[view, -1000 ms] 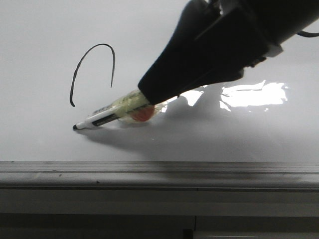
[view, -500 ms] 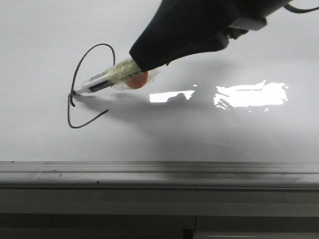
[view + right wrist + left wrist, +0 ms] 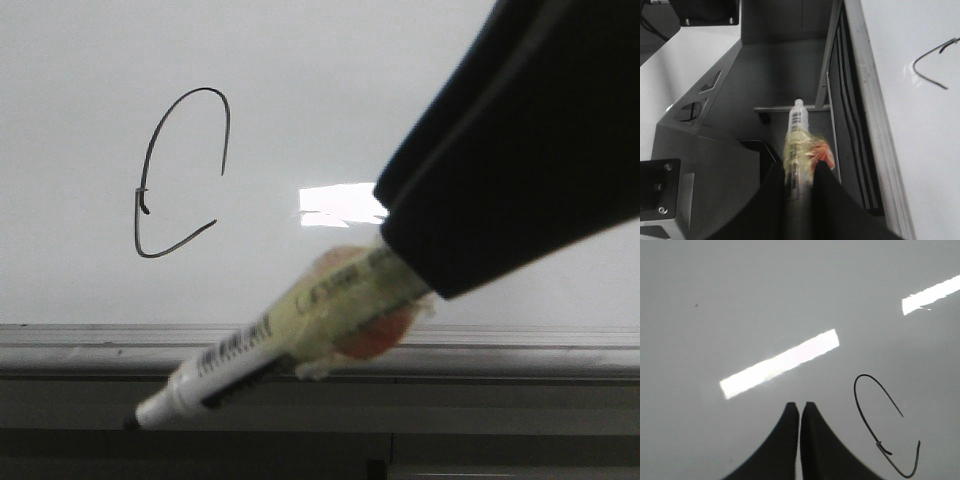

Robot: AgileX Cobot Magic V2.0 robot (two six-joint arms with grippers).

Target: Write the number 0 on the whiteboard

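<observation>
the number 0 (image 3: 178,172) sits upper left of the front frame on the whiteboard (image 3: 330,90), its loop unclosed at the right. right pincer (image 3: 400,290) grips a marker (image 3: 270,350), tip off the board, over the rail (image 3: 90,345). left pincer (image 3: 800,410) closed, empty.

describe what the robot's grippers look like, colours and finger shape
Both are matte black with no markings visible. The left gripper has two smooth fingers, broad at the base and curving inward to narrow rounded tips. The right gripper has the same dark, tapering fingers; in the front view it reads as a bulky black wedge. A dark cable shows in the right wrist view.
</observation>
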